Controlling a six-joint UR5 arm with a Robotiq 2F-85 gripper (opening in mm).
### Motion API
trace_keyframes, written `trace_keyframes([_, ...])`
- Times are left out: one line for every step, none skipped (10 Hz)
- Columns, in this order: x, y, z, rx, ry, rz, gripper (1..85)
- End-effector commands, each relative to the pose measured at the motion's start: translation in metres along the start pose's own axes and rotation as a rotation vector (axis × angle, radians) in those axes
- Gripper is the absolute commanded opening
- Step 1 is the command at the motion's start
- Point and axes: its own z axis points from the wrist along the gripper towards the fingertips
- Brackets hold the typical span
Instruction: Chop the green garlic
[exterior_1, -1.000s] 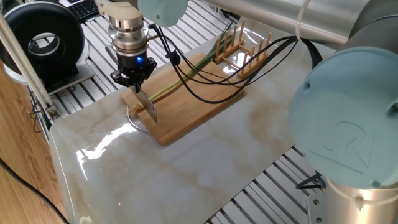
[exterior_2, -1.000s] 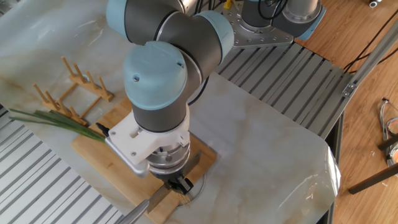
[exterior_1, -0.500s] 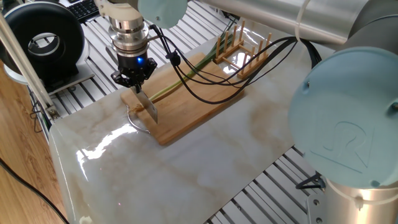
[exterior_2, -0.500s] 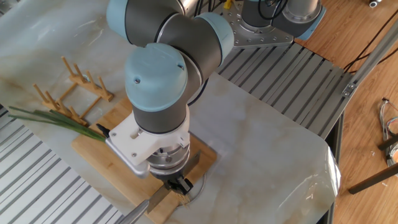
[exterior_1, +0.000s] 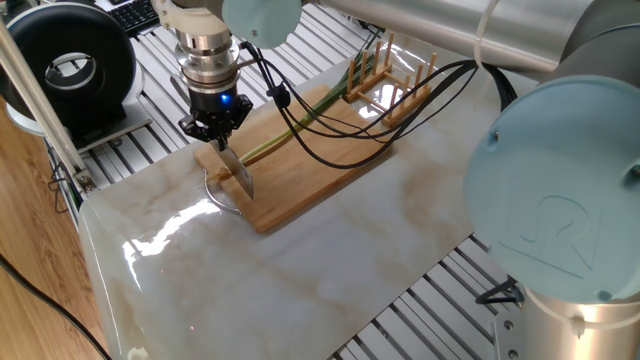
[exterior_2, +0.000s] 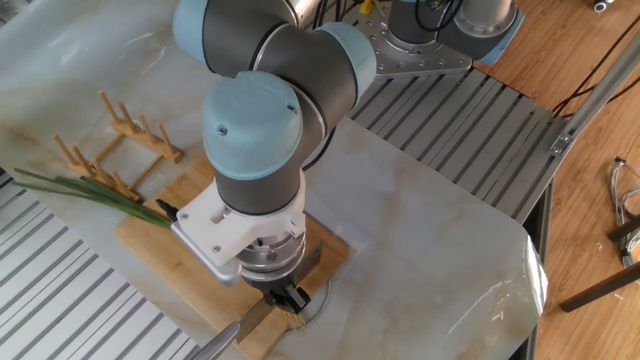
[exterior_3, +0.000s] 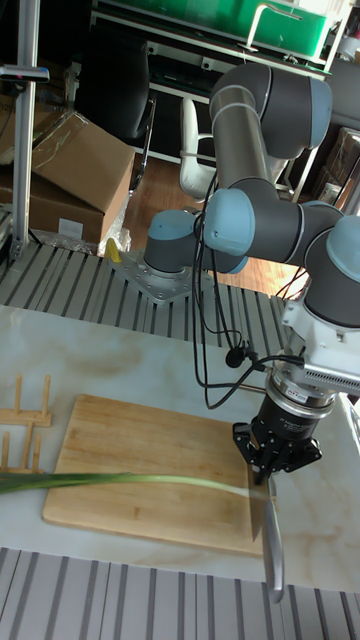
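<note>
Almost nothing has moved since the earlier frames: I still hang at the same end of the board, and the stalk lies where it lay

My black two-finger gripper (exterior_1: 213, 128) points straight down, its fingers pinching the long grey metal blade of a kitchen knife by its back. In the tall fixed view the knife's handle reaches toward six o'clock, past the board's near edge and out over the table rim. In one fixed view the blade (exterior_1: 237, 172) slants toward five o'clock and its lower edge sits at the surface of the rectangular light wooden cutting board (exterior_1: 320, 170)

The long thin green garlic stalk (exterior_3: 120, 483) lies flat along the board. In the tall fixed view it stretches from nine o'clock, where its green leaves overhang the board's edge, to its pale end just beside the blade; whether blade and stalk touch I cannot tell. In the other fixed view the leaves (exterior_2: 75, 187) fan out past the board toward nine o'clock

A small light wooden rack of upright pegs (exterior_2: 120, 140) stands on the white marbled tabletop (exterior_1: 330, 260) just beyond the board's far end. Black cables (exterior_1: 330, 120) loop from my wrist across the board
</note>
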Motion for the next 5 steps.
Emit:
trace_keyframes([-0.0002,0.0029,0.0021,-0.009,-0.009,0.017,1.3])
trace_keyframes([-0.0001,0.0044,0.0025,-0.01,-0.01,0.02,1.3])
trace_keyframes([0.0004,0.0053,0.0037,-0.01,-0.01,0.021,1.3])
trace_keyframes([0.0,0.0053,0.0052,-0.008,-0.012,0.021,1.3])
trace_keyframes([0.0,0.0048,0.0058,-0.008,-0.012,0.021,1.3])
